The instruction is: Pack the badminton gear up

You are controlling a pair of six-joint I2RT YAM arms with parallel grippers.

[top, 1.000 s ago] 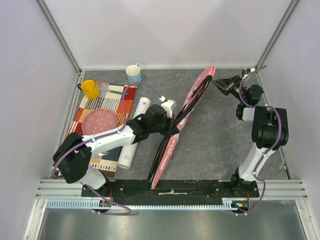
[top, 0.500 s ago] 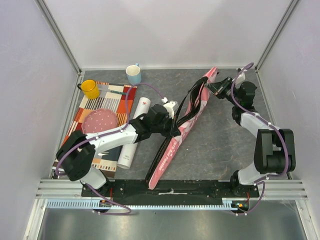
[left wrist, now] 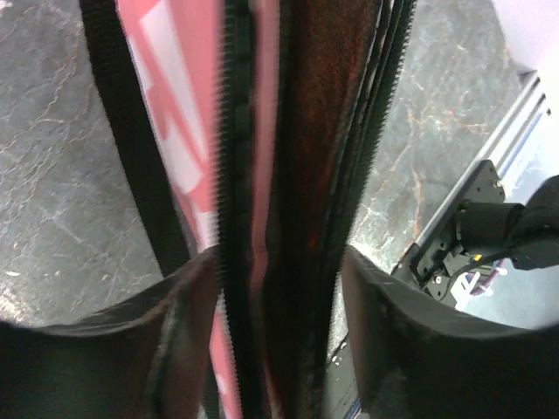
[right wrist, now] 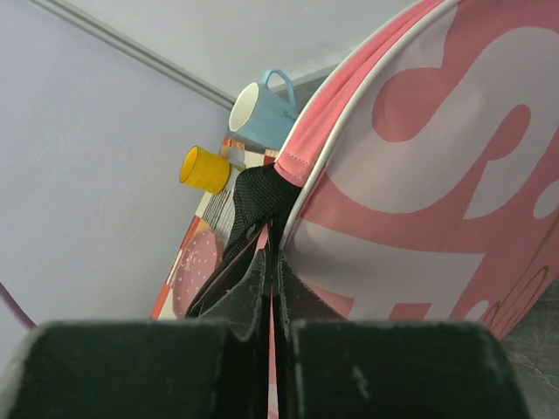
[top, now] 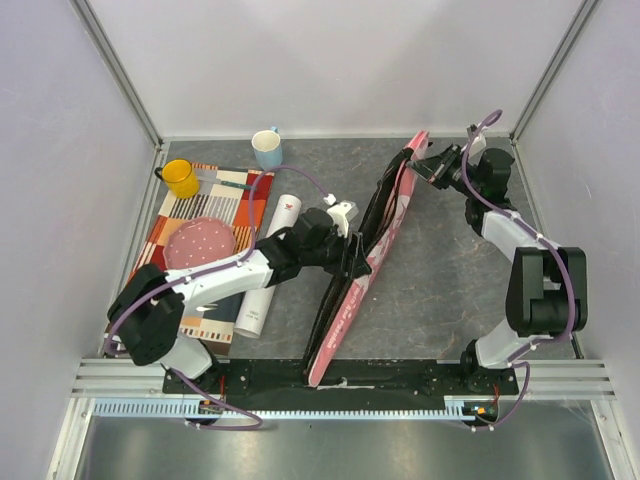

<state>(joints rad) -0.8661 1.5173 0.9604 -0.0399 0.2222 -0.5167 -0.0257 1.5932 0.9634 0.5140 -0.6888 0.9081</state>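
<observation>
The left gripper [top: 351, 262] [left wrist: 279, 271] is positioned astride the middle of the pink racket bag [top: 338, 322] [left wrist: 170, 87]. One finger is set close against each side of the zip edge. The bag is not clamped between them.

The right gripper [top: 428, 172] [right wrist: 272, 262] is closed on a black fabric tab at the bag's [right wrist: 419, 175] far end, and nothing else is held.

The bag is stood on its edge on the bench [top: 440, 290]. It runs diagonally from the far right corner towards the near rail between the arm bases.

A long white tube [top: 268, 268] is laid on the bench under the left arm. It lies beside a striped mat [top: 212, 312], with a yellow mug [top: 181, 178] and a blue mug [top: 267, 149] beyond.
</observation>
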